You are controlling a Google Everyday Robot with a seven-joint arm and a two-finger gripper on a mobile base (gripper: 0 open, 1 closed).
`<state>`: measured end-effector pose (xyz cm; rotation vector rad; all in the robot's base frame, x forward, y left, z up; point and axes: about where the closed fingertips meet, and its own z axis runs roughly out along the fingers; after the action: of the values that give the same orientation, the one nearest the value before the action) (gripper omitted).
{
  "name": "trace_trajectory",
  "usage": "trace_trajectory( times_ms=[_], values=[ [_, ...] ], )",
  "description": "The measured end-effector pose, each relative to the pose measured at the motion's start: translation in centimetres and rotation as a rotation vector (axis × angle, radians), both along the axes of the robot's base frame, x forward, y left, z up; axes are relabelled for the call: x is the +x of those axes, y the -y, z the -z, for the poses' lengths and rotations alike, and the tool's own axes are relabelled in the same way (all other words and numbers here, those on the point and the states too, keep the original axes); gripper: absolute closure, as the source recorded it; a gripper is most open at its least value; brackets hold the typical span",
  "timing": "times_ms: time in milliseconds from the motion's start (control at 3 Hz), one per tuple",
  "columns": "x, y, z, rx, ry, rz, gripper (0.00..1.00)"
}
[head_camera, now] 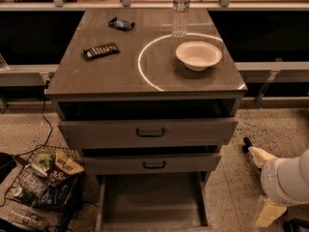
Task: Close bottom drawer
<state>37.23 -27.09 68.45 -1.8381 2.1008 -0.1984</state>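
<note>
The cabinet [96, 81] fills the middle of the frame, with a long ledge [270, 6] running across the top edge behind it. On the cabinet's top, the water bottle [180, 11] stands at the back right with the bowl [198, 55] just in front of it. To their left lie the rear snack bar [121, 23] and, nearer the front and further left, the front snack bar [101, 50]. Below, three drawers are stacked, the bottom drawer [152, 204] reaching furthest toward the lower edge (the two above jut out less). A wire basket [21, 175] of snack packs sits on the floor at lower left; the gripper [268, 210] is at lower right, beside the bottom drawer but apart from it
</note>
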Motion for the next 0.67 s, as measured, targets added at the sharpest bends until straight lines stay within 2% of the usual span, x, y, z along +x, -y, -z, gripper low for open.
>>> trace_trajectory(
  times_ms=[333,667],
  values=[
    [0.13,-0.02,-0.24,-0.001,0.005,0.000,0.02],
    [0.11,-0.03,-0.34,-0.003,0.006,-0.001,0.25]
  ],
)
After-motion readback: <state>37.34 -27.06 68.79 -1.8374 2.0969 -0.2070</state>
